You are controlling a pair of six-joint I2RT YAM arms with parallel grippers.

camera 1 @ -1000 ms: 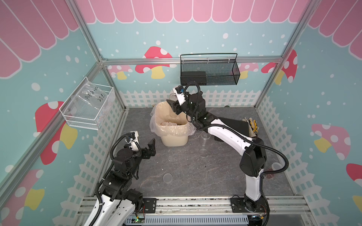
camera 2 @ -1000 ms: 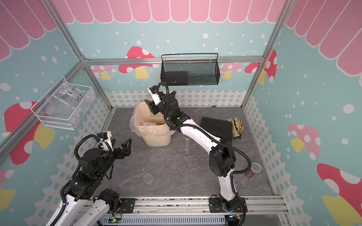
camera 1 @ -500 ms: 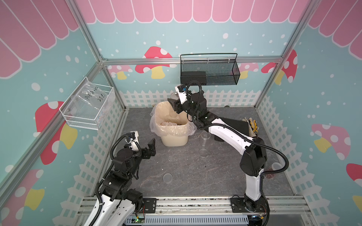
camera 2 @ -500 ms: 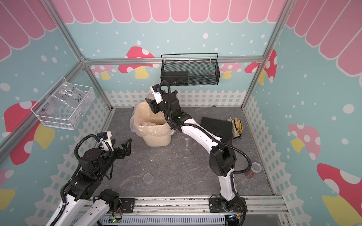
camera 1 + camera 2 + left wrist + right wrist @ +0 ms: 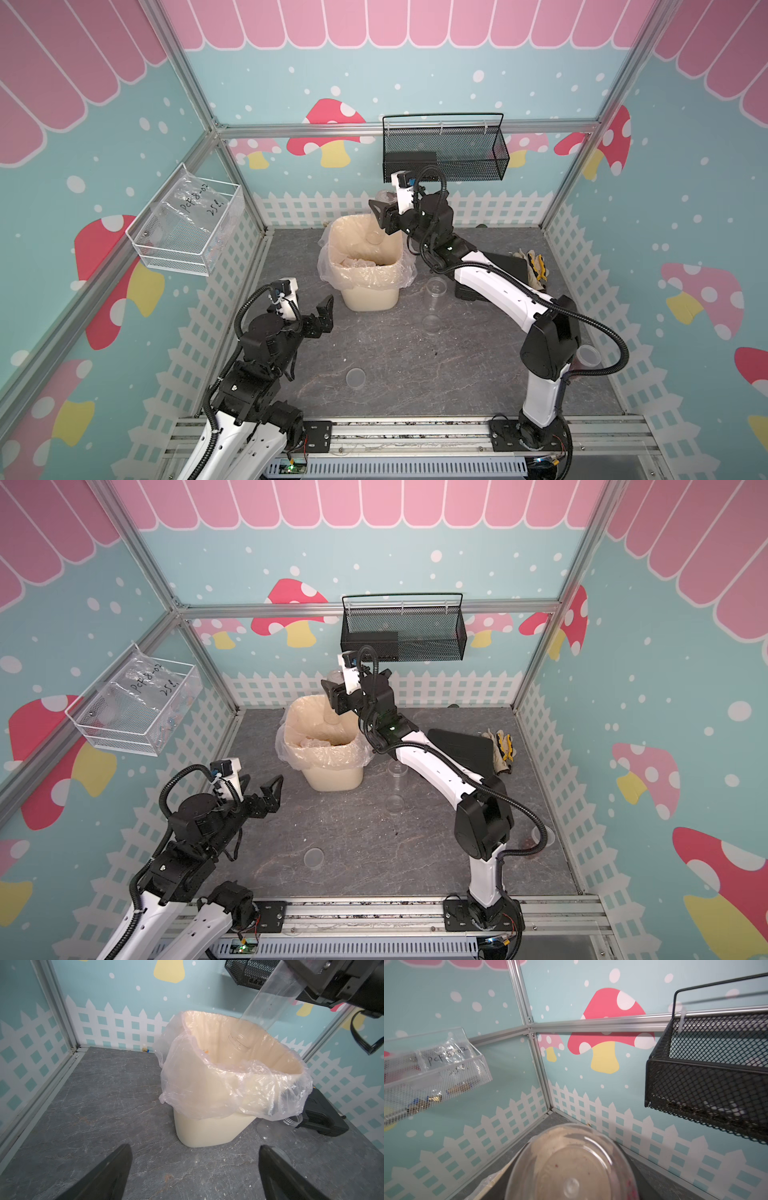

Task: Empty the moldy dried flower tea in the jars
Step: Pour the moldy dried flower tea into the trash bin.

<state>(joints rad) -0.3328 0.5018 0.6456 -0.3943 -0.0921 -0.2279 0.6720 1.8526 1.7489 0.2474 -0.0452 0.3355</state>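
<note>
Near the front, at about 6 o'clock, a clear lid (image 5: 355,378) lies flat on the floor. At 4 o'clock one jar (image 5: 588,356) stands tucked behind the right arm's elbow. There's something reddish in it, though a cable half hides it. The left gripper (image 5: 193,1148) hangs at 8 o'clock with its jaws spread wide, holding nothing and facing the bin (image 5: 370,297).

Just right of centre there's a second lid (image 5: 432,323). Right behind that, a second jar (image 5: 435,290) stands upright near the bin and looks empty. The bin itself is cream with a plastic liner, back at 11 o'clock.

Above it the right gripper (image 5: 381,216) is clamped on the third jar (image 5: 270,1007), tipped mouth-down over the opening. Only a few dark specks cling inside. A little orange-brown tea (image 5: 205,1051) sits inside the bin against the liner.
</note>
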